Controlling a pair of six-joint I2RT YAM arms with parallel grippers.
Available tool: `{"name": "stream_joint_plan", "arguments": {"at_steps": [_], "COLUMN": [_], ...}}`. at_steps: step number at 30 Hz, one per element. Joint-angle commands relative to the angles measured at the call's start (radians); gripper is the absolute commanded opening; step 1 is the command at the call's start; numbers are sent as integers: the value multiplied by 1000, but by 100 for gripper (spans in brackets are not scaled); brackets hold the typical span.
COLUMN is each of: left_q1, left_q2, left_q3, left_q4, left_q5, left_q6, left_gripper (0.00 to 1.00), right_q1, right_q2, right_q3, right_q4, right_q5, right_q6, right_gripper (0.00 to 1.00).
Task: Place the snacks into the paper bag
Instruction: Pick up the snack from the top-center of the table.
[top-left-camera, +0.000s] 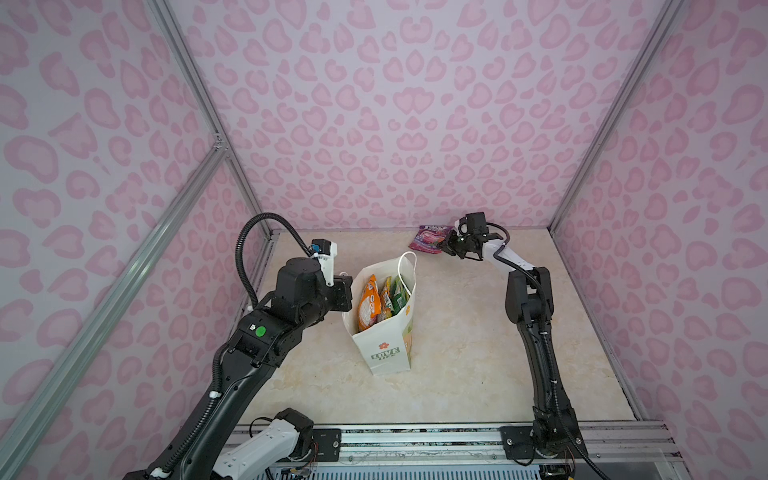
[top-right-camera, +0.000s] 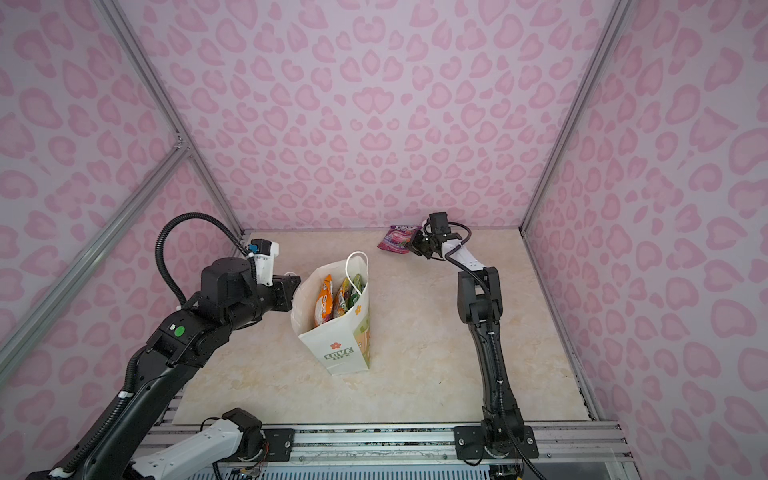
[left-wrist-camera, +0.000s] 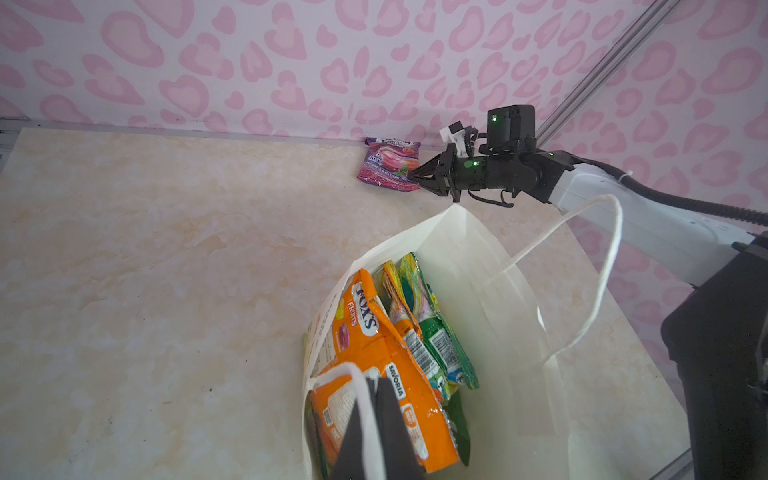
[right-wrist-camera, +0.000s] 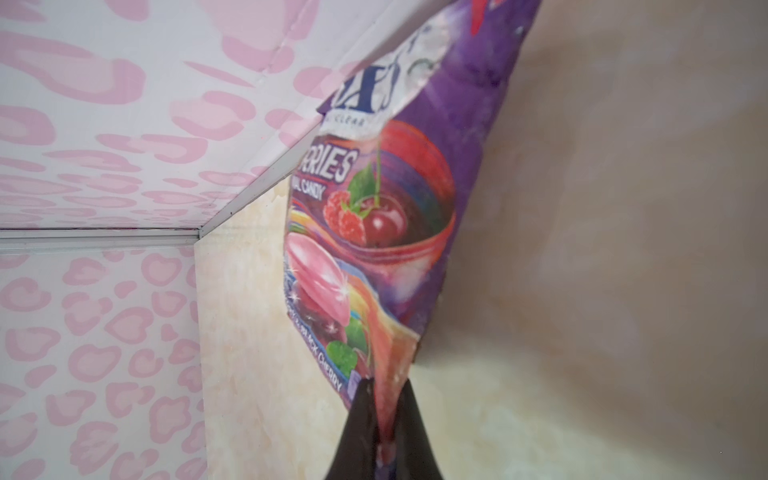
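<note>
Both jaws clamped; right arm (top-left-camera: 528, 299) stretched forward, left arm (top-left-camera: 249, 345) bent

Tabletop (top-left-camera: 457, 357) (top-right-camera: 419, 357): beige marbled slab, lower centre of frame in both top views, pink-patterned walls (top-left-camera: 415, 124) closing three sides. Two things directly on it. Paper bag (top-left-camera: 388, 347) (top-right-camera: 343, 347): white, upright, mouth open, mid-slab, just left of frame centre. Purple packet (top-left-camera: 431, 240) (top-right-camera: 397, 240): at slab's far edge, against foot of back wall, above and right of bag, well apart from it.

White paper bag (top-left-camera: 374, 338) stands open, orange packet (top-left-camera: 368, 305) and green packets (top-left-camera: 399, 297) upright inside; purple packet (top-left-camera: 428, 240) near back wall (top-left-camera: 395, 124).
</note>
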Motion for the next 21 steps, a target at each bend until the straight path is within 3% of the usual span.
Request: {"name": "stream_joint_plan", "arguments": {"at_steps": [1,9,21], "left_q1": [1,1,1], "left_q2": [1,1,8], "left_q3": [0,0,-1], "left_q4": [36,36,37], "left_q5": [6,11,21], "left_q6": [-1,0,-1], "left_gripper": [5,5,5], "right_q1": [2,-4,-8], "right_q2": [-66,-283,-725], "right_q3": [-86,-347,-782], "right_q4": [95,184,283], "right_q5": [-11,10,68], "right_q6": [-26,-58,-40], "right_gripper": [0,0,0]}}
